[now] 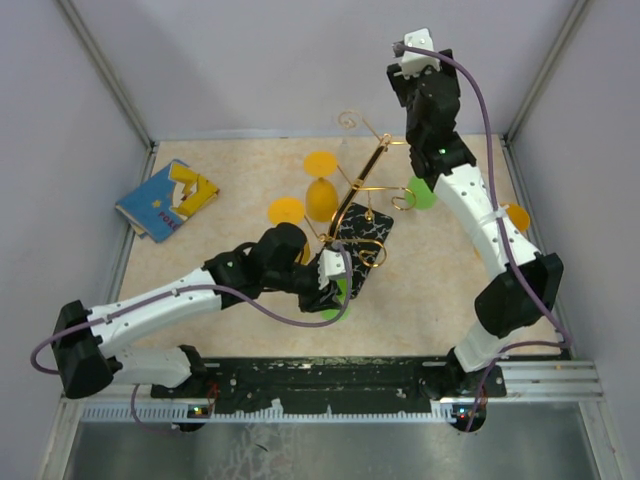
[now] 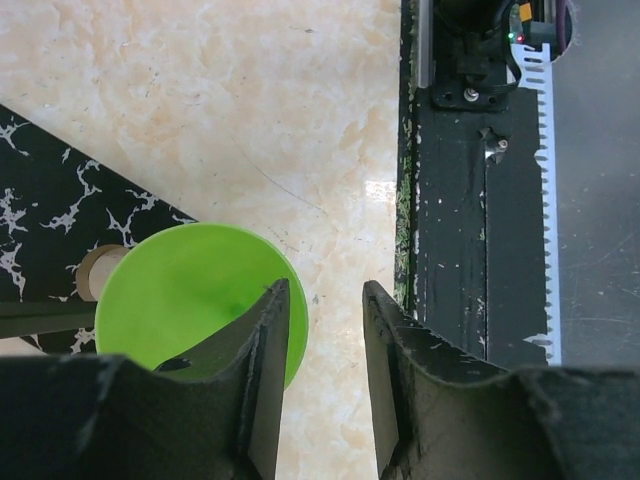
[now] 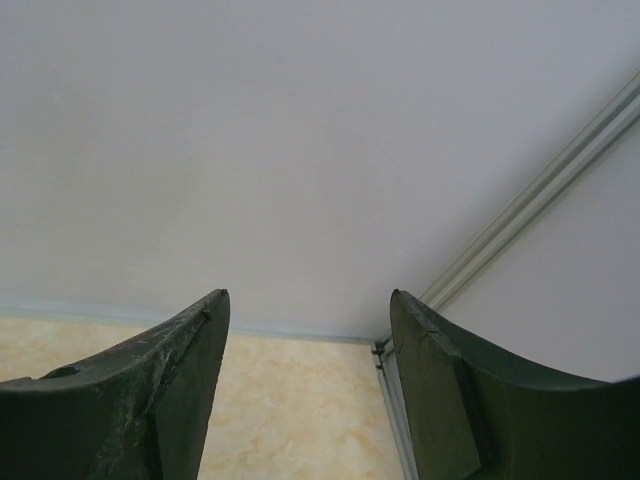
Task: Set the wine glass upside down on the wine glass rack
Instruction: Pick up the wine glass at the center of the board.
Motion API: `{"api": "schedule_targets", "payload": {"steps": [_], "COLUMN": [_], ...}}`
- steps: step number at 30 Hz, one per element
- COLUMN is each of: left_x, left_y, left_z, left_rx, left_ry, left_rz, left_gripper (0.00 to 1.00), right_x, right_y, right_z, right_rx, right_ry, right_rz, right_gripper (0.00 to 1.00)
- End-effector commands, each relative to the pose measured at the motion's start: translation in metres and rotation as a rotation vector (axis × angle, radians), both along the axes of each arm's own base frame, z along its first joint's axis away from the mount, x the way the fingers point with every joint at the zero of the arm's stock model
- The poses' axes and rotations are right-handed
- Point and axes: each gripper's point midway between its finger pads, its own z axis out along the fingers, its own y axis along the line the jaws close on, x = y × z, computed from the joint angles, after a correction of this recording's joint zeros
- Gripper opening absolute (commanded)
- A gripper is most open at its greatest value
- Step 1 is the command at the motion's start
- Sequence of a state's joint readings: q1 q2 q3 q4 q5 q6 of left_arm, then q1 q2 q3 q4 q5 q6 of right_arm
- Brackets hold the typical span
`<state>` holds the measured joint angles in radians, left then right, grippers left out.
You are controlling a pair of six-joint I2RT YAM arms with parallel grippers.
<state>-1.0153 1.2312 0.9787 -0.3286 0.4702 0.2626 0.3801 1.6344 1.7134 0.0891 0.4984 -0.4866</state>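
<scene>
Top external view had the thin gold wire wine glass rack (image 1: 362, 190) standing mid-counter on its black, white-marbled base (image 1: 368, 228). An orange plastic wine glass (image 1: 320, 198) sat foot-up against it, with a yellow round foot (image 1: 286, 211) just beside.

Our left claw (image 2: 322, 290) hovered well above the near corner of that base, its fingers parted and nothing between them. Just beside its left finger (image 2: 262, 345) lay the bright green plastic wine glass (image 2: 180, 300), its flat round foot facing up, so we judged it already inverted. We could not tell whether it hung from a scroll arm or merely stood there, because the claw hid the bowl.

The right claw (image 3: 308, 300) was raised high toward the back wall, spread wide and empty. A second green glass (image 1: 424, 192) stood near the rack's far side, by the right arm.

Our read was that the placing looked all but finished. What remained was for the left arm to clear away without nudging the green glass, and for us to confirm the seat.
</scene>
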Motion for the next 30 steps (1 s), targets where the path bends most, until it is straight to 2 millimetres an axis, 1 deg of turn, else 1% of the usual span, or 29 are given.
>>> {"api": "schedule_targets", "payload": {"steps": [1, 10, 13, 15, 18, 20, 23, 28, 30], "left_x": [0.008, 0.010, 0.011, 0.011, 0.011, 0.011, 0.012, 0.014, 0.013], "left_y": [-0.002, -0.002, -0.002, -0.003, -0.003, -0.004, -0.005, -0.006, -0.007], "left_z": [-0.001, -0.011, -0.018, -0.021, -0.025, -0.028, -0.029, -0.029, -0.029], "left_rx": [0.045, 0.092, 0.126, 0.140, 0.151, 0.159, 0.164, 0.160, 0.157], "left_ry": [-0.038, -0.037, -0.037, -0.036, -0.034, -0.031, -0.029, -0.035, -0.032], "left_rz": [0.024, 0.055, 0.059, 0.062, 0.061, 0.060, 0.063, 0.066, 0.063], "left_gripper": [0.42, 0.41, 0.40, 0.39, 0.37, 0.31, 0.21, 0.00, 0.00], "right_x": [-0.016, -0.017, -0.016, -0.017, -0.017, -0.016, -0.017, -0.017, -0.017], "right_y": [-0.012, -0.017, -0.017, -0.017, -0.015, -0.015, -0.015, -0.015, -0.015], "right_z": [0.029, 0.027, 0.026, 0.027, 0.026, 0.025, 0.025, 0.026, 0.026], "right_rx": [0.026, 0.026, 0.026, 0.027, 0.026, 0.024, 0.019, 0.017, 0.017], "right_ry": [-0.082, -0.080, -0.079, -0.080, -0.078, -0.077, -0.076, -0.080, -0.079], "right_rz": [-0.009, -0.018, -0.019, -0.014, -0.008, -0.006, -0.005, -0.006, -0.005], "right_gripper": [0.66, 0.66, 0.66, 0.69, 0.77, 0.85, 0.99, 0.99, 0.99]}}
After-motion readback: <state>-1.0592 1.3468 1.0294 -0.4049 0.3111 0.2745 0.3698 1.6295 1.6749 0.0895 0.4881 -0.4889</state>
